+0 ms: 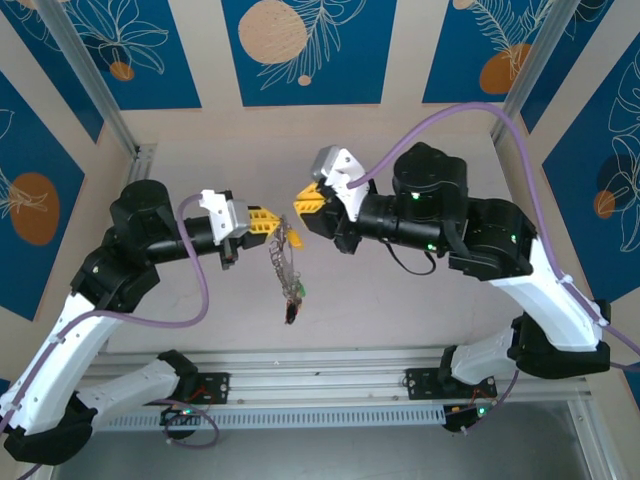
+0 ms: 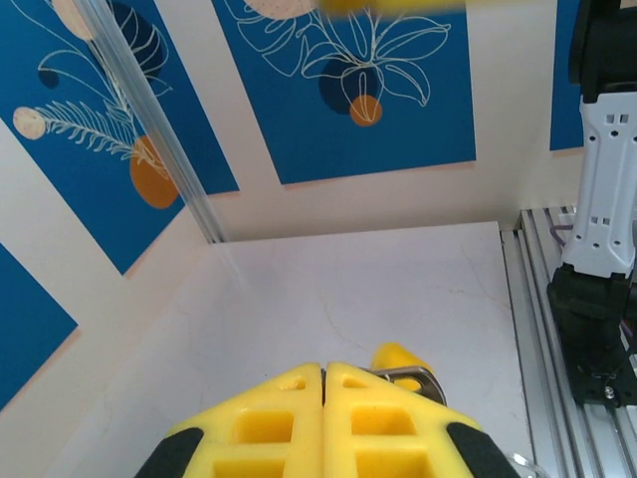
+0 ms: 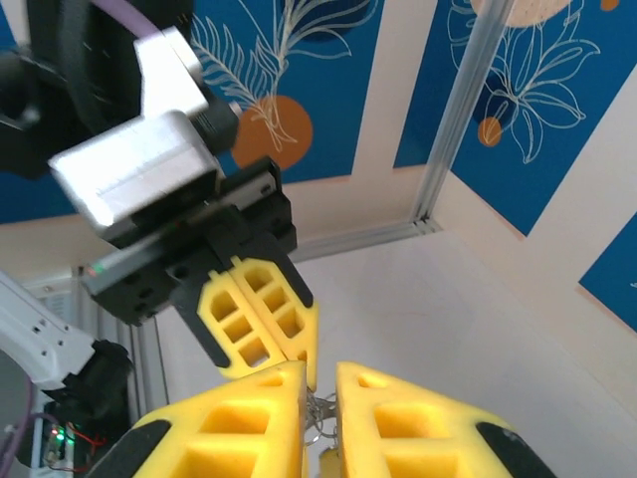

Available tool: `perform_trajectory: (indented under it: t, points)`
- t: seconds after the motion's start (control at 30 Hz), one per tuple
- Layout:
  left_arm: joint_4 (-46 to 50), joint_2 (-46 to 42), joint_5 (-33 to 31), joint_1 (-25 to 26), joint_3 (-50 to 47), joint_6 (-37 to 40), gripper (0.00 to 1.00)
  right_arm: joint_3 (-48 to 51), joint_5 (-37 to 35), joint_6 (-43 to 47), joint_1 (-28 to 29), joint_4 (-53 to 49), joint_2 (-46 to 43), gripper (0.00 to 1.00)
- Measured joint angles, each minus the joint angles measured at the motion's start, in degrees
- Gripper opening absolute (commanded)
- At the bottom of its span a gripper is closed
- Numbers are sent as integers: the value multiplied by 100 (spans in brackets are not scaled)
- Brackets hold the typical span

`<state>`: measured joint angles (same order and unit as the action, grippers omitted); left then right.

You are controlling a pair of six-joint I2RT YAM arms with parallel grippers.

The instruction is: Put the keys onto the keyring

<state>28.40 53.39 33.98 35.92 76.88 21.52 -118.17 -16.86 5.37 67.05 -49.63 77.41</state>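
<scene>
Holding a large thin grey metal keyring (image 1: 283, 262) up over the pale table (image 1: 400, 310).
Clenched tight at the left yellow two-finger gripper (image 1: 274, 222), pinching the hoop near its top, with the bunch of small keys and coloured tags (image 1: 293, 297) dangling lowest. Just beside, at the right yellow gripper (image 1: 298, 198), fingers a narrow slit apart with nothing between them.

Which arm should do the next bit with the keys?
Probably the right. The left gripper is shut on the keyring, holding it up so it hangs. The right gripper sits beside that grip, with nothing between its fingers, free to do the threading.
</scene>
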Motion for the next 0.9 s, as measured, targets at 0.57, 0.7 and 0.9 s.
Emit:
perform_trajectory:
  t: [0.57, 0.7, 0.9]
  points:
    - [-55, -92, 411, 0, 52, -365, 0, 2044, 509, 9, -63, 758, -734, 55]
    - [-203, -92, 612, 0, 63, -507, 0, 2050, 538, 15, -286, 914, -721, 47]
    - [-369, -61, 780, -2, 63, -645, 0, 2085, 929, -168, -715, 999, -721, 35]
